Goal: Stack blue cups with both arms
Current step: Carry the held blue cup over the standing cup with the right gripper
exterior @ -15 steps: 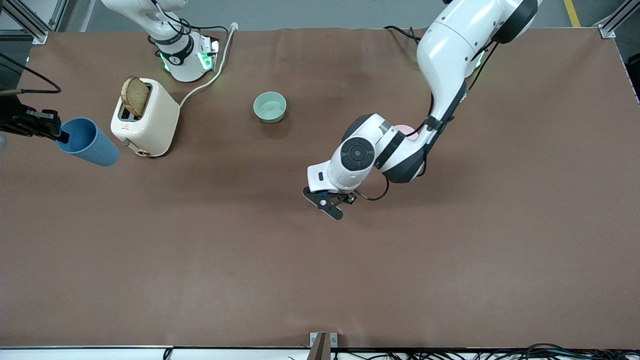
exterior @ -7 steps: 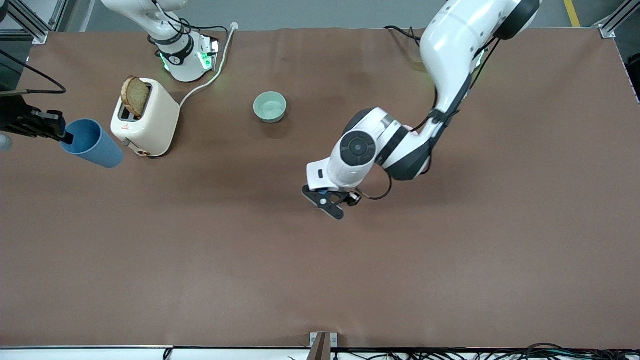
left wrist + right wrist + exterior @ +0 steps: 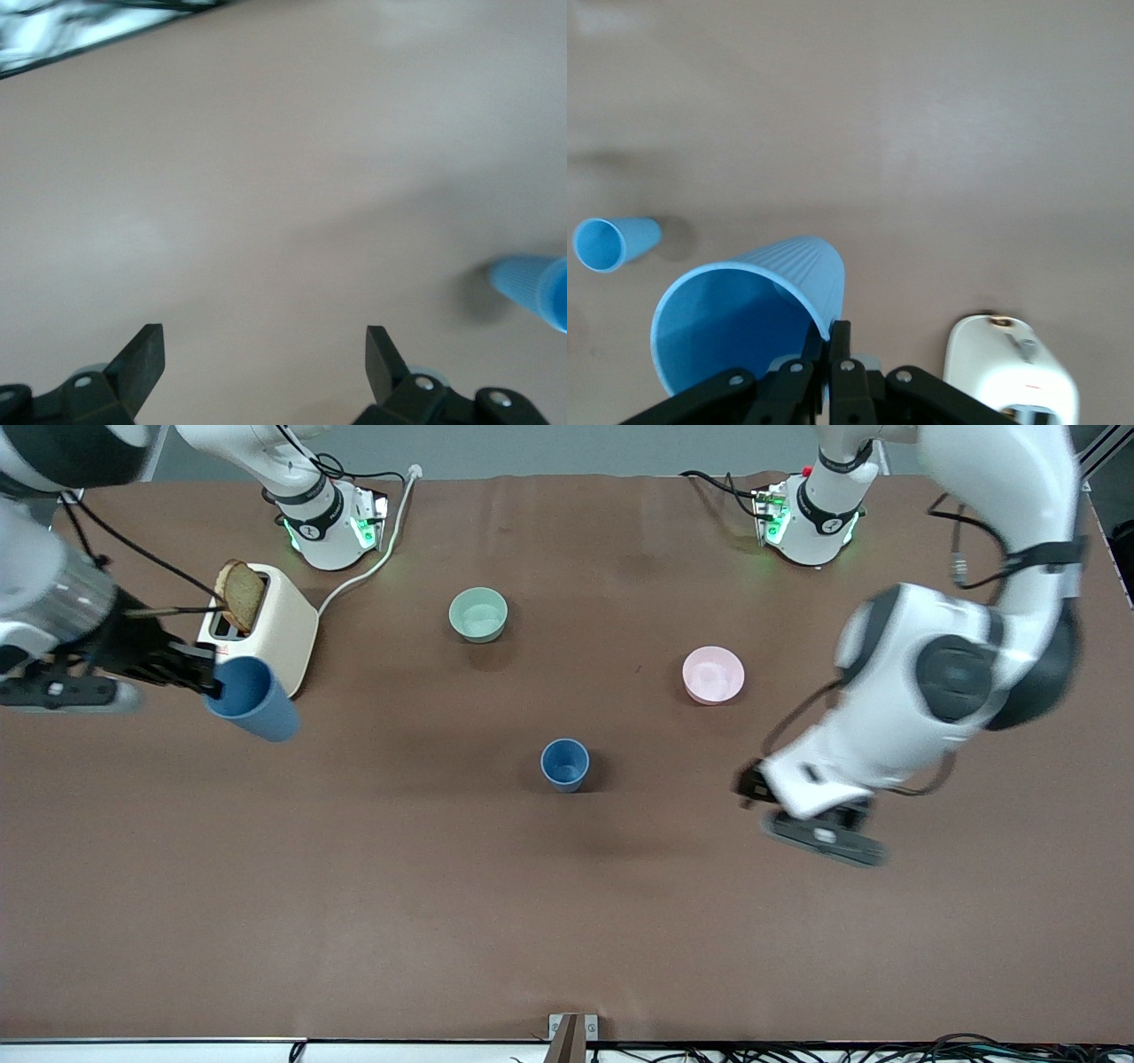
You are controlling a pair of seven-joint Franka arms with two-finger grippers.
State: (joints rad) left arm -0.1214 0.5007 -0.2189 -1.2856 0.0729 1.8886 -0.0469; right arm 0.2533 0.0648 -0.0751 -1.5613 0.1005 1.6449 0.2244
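Observation:
One blue cup (image 3: 564, 764) stands upright on the table's middle; it also shows in the left wrist view (image 3: 534, 288) and the right wrist view (image 3: 613, 243). My right gripper (image 3: 213, 685) is shut on the rim of the second blue cup (image 3: 255, 701), holding it tilted in the air beside the toaster; the right wrist view shows its wall pinched between the fingers (image 3: 833, 341). My left gripper (image 3: 824, 841) is open and empty over bare table toward the left arm's end, its fingers wide apart in the left wrist view (image 3: 264, 354).
A cream toaster (image 3: 266, 631) with a bread slice (image 3: 239, 593) stands near the right arm's base. A pale green bowl (image 3: 478, 614) and a pink bowl (image 3: 713, 674) sit farther from the front camera than the standing cup.
My left arm has let go and swung away toward its own end, uncovering the standing cup and the pink bowl. My right gripper has carried its cup toward the table's middle.

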